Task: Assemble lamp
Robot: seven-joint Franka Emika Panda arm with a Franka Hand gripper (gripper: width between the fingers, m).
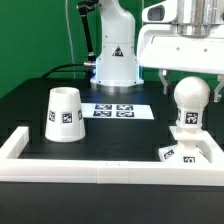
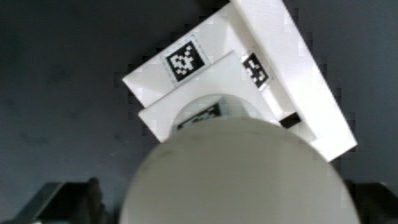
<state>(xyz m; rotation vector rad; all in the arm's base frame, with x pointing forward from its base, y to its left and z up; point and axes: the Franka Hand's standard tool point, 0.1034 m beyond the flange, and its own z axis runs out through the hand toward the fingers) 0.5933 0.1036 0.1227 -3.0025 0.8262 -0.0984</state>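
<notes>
The round white bulb [image 1: 189,98] stands upright on the flat square base [image 1: 205,154] at the exterior view's right, by the front rail. My gripper [image 1: 189,78] hangs just over the bulb's top. It is open, with one finger on each side of the globe and a gap between each finger and the bulb. In the wrist view the bulb [image 2: 231,165] fills the middle, the tagged base [image 2: 249,75] lies beyond it, and my dark fingertips [image 2: 71,203] show beside it. The cone shade [image 1: 62,113] stands apart on the table at the exterior view's left.
The marker board [image 1: 120,110] lies flat in the middle of the black table. The long white border rail [image 1: 100,166] runs along the front and up the left side. The arm's white pedestal [image 1: 113,62] stands at the back.
</notes>
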